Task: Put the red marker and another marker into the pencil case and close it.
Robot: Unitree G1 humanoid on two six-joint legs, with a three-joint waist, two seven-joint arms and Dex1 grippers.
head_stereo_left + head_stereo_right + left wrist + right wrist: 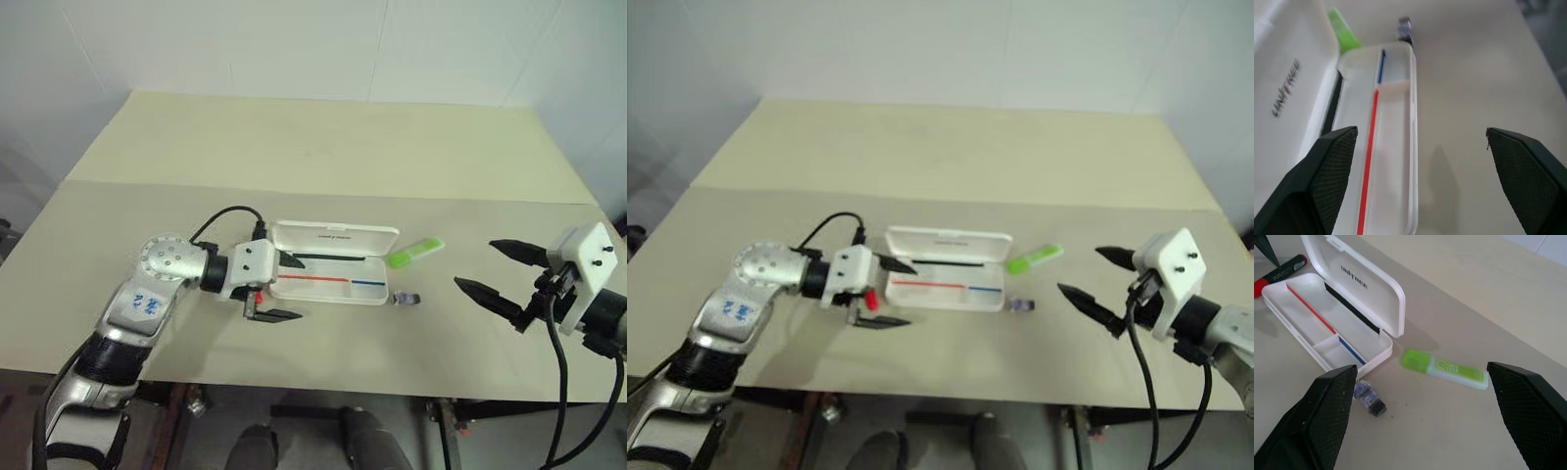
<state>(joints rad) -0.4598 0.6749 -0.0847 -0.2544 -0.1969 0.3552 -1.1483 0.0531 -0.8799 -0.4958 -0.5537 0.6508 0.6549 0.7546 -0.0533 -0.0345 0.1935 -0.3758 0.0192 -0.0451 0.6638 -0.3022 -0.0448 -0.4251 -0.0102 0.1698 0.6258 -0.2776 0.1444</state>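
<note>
The red marker (1279, 270) lies on the table (323, 147) outside the open pencil case (328, 279), at its left end, beneath the left gripper (284, 287), whose fingers are spread and empty. The green highlighter (413, 253) and a small purple object (406, 299) lie beyond the case's right end, near the right gripper (495, 269), also spread and empty.

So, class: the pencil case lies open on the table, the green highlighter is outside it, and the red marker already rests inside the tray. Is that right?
Not quite. The red marker lies on the table just outside the pencil case, beside its end, as the right wrist view shows. The rest holds: the case is open and the green highlighter lies outside it.
</note>
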